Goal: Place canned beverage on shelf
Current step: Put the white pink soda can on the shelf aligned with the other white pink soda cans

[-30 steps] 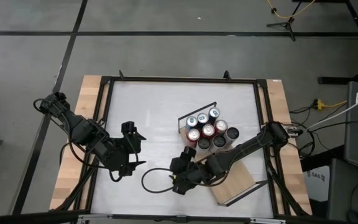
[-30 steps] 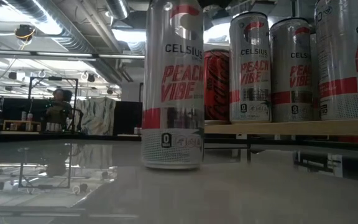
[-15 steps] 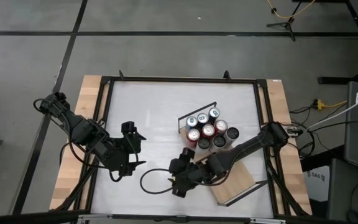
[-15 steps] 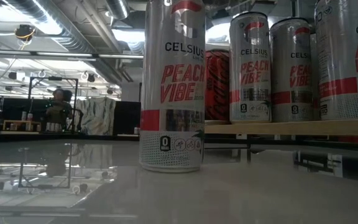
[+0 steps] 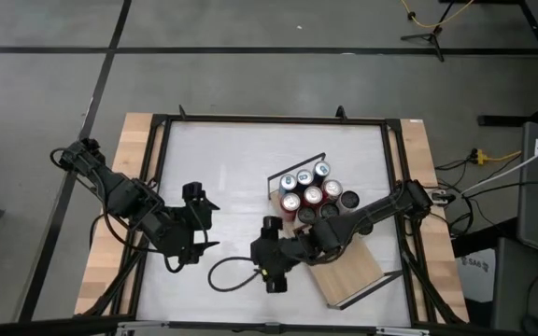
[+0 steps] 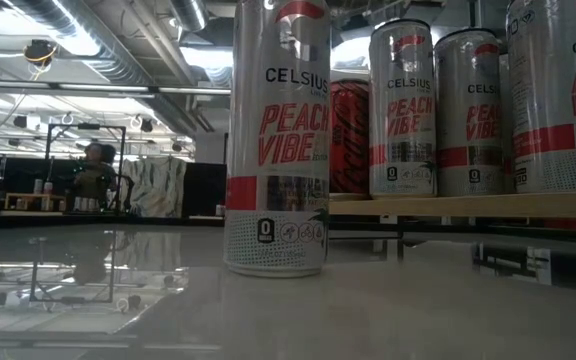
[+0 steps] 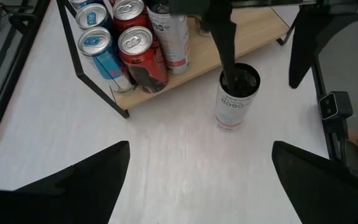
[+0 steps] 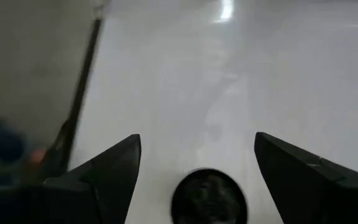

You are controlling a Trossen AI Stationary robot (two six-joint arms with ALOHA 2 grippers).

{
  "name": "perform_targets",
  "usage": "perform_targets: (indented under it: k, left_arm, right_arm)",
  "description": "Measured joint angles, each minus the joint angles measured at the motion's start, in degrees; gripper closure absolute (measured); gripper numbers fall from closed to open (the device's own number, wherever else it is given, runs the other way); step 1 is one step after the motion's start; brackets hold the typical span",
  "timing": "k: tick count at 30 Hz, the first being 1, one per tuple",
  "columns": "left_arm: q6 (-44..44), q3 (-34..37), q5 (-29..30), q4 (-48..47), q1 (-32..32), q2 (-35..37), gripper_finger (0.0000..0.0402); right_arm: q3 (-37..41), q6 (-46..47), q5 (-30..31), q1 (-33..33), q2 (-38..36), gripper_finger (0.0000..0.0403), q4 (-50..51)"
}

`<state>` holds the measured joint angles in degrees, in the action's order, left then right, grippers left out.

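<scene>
High view hides your can under the right pincer [image 5: 271,268]; left wrist view shows that pincer open above the can [image 7: 235,99], upright beside the shelf [image 7: 253,31]. Left pincer [image 5: 204,224] gapes apart.

One can [image 6: 276,140] stands on the bench [image 5: 232,168] just beside the shelf [image 5: 348,271], where the other cans [image 5: 312,194] are clustered at one end.

white tabletop [image 5: 232,168], seated person [image 6: 93,175], grey floor [image 5: 250,75]
</scene>
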<state>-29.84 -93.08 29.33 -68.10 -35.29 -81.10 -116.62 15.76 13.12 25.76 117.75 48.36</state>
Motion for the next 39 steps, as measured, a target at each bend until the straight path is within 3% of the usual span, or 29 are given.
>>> perform_targets:
  k: [3, 6, 13, 39]
  left_arm:
    - [0.0, 0.0, 0.0, 0.0, 0.0, 0.0, 0.0015]
    - [0.0, 0.0, 0.0, 0.0, 0.0, 0.0, 0.0015]
    - [0.0, 0.0, 0.0, 0.0, 0.0, 0.0, 0.0015]
    - [-0.1, 0.0, 0.0, 0.0, 0.0, 0.0, 0.0015]
  right_arm:
    - [0.0, -2.9, -6.1, -1.0, 0.2, 0.0098, 0.2]
    - [0.0, -5.7, -8.3, -1.5, 0.3, 0.0098, 0.3]
    - [0.0, -12.9, -9.1, -1.4, 0.3, 0.0098, 3.0]
    - [0.0, -17.6, -10.2, -2.6, 1.5, 0.0098, 7.9]
